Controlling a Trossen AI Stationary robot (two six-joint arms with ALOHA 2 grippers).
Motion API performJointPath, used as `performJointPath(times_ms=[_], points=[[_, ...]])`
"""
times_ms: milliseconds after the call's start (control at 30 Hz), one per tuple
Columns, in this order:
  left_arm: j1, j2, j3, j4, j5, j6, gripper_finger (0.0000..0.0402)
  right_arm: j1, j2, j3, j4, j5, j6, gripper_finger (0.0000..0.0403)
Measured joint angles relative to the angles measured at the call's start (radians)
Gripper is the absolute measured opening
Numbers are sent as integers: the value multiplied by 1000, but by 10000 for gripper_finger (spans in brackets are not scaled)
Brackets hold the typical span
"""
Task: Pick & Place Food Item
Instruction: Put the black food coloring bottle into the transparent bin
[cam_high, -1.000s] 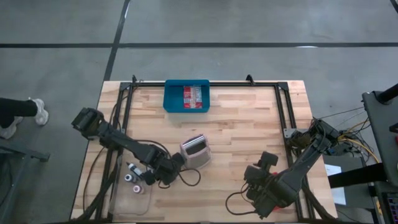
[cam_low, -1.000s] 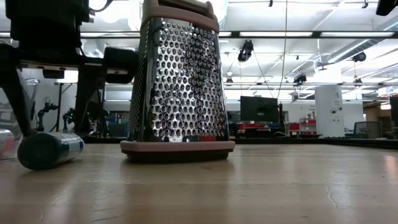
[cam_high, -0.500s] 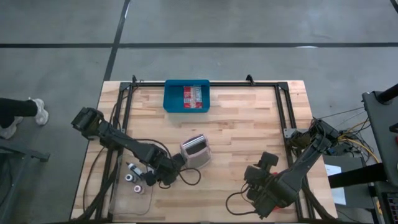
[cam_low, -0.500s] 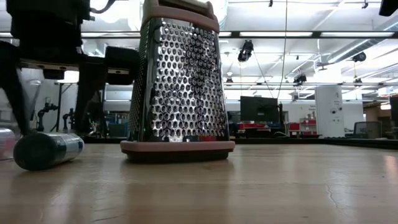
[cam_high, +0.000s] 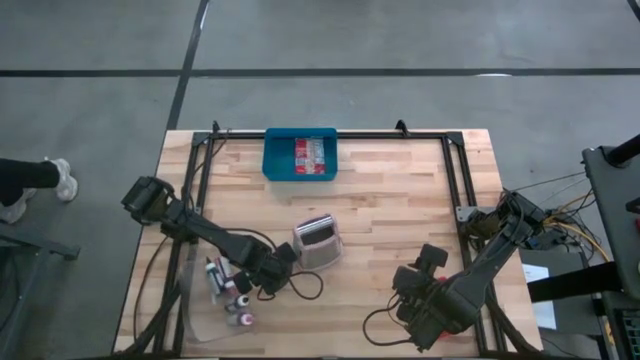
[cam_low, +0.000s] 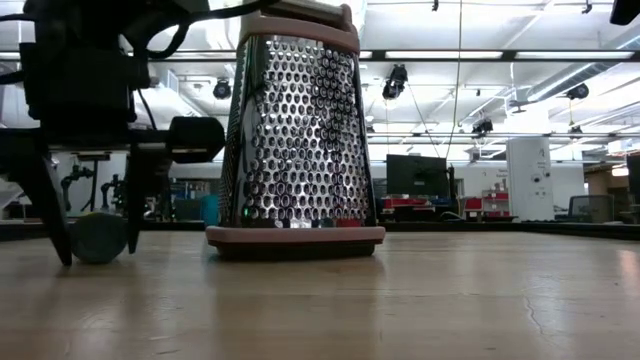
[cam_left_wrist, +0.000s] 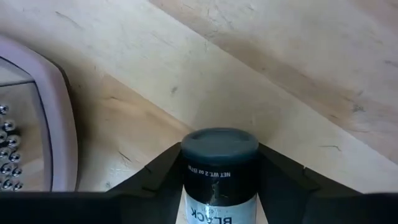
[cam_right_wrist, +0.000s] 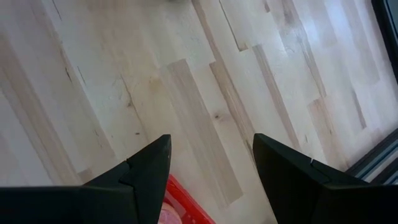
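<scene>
Grey concrete floor surrounds the wooden table; ceiling strip lights and a dark monitor show behind.

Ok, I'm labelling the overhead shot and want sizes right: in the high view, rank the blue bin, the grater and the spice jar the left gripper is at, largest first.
1. Blue bin, clearly the largest outline.
2. Grater, smaller than the bin.
3. Spice jar between the left gripper fingers, the smallest; it is partly hidden by the arm, so its full outline is unsure.
</scene>
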Motion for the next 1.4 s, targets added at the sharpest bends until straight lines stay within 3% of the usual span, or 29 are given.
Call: performJointPath(times_ms=[167, 533, 767, 933, 1400], points=[[-1, -16, 1, -7, -14, -9, 161, 0, 0, 21, -3, 0, 0, 224], [-24, -67, 11, -5, -170, 6, 101, 0, 0, 74, -3, 1, 0, 224], [-41, -75, 11, -4, -231, 10, 101, 0, 0, 74, -3, 10, 0, 224], [-61, -96, 15, -10, -337, 47, 99, 0, 0, 74, -3, 10, 0, 224], [-80, -188, 65, -51, -463, 43, 97, 0, 0, 72, -3, 10, 8, 224]])
